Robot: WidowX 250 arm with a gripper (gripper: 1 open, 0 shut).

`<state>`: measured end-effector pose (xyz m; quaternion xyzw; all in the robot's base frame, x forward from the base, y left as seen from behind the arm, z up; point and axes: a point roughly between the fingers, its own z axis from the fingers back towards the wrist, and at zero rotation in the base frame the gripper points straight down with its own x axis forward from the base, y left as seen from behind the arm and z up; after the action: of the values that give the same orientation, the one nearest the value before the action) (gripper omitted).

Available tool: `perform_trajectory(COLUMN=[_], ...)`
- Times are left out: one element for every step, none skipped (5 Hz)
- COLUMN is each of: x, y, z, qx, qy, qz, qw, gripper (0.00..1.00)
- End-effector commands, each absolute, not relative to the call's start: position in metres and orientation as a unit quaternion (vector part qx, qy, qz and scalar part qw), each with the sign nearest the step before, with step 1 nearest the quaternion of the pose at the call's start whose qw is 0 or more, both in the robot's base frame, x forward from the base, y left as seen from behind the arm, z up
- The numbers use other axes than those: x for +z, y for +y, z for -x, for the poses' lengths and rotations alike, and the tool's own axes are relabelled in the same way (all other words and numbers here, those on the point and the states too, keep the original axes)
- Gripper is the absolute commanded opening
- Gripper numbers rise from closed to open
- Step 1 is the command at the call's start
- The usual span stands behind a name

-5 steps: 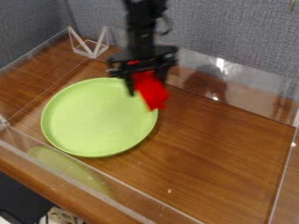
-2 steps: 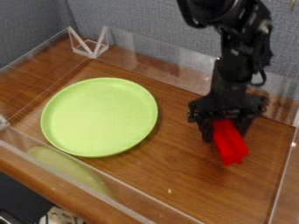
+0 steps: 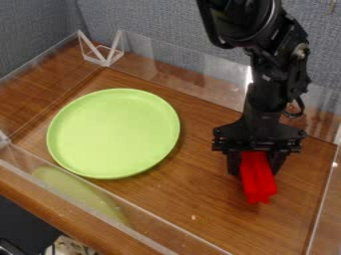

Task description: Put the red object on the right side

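the black robot arm (image 3: pixel 261 60) comes down from the top of the frame, right of centre, and ends in a gripper (image 3: pixel 258 154) that points straight down over the lower right part of the wooden table (image 3: pixel 200 189). the gripper is clenched on the red object (image 3: pixel 257 180), a bright red bar whose upper end sits between the dark fingers (image 3: pixel 234 149) while the rest of it sticks out below them, tilted slightly toward the lower right. the bar's lower end lies close to the table surface in the right portion of the frame; whether it is touching the wood cannot be told from this angle. a round lime-green plate (image 3: pixel 114 131) lies flat on the table in the centre left of the frame, well apart from the red object and with bare wood between them. a clear plastic wall (image 3: pixel 80 204) runs around the table, its near edge crossing the lower left of the frame and its far edge catching reflections along the upper right. in the upper left corner, against the grey textured backdrop (image 3: pixel 40 30), stands a small white wire-like stand (image 3: pixel 102 47) just behind the clear wall.
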<state>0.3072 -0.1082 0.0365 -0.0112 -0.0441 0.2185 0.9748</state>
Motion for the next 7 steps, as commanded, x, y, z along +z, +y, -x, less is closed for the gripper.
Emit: perform_trajectory(x=[0.046, 0.045, 0.045, 0.043, 0.046, 0.05, 0.048], y=[-0.103, -0.096, -0.1, -0.107, -0.12, -0.13, -0.131], z=[-0.309, -0.306, -0.303, -0.301, -0.305, -0.31, -0.315], qx=[0.205, 0.188, 0.155, 0.123, 0.103, 0.09, 0.08], qy=[-0.062, -0.063, -0.064, -0.065, -0.067, -0.07, -0.067], qz=[0.026, 0.03, 0.035, 0.039, 0.043, 0.047, 0.047], qw=[0.977, 0.98, 0.985, 0.989, 0.992, 0.992, 0.993], gripper=[0.0, 0.0, 0.0, 0.0, 0.0, 0.0, 0.0])
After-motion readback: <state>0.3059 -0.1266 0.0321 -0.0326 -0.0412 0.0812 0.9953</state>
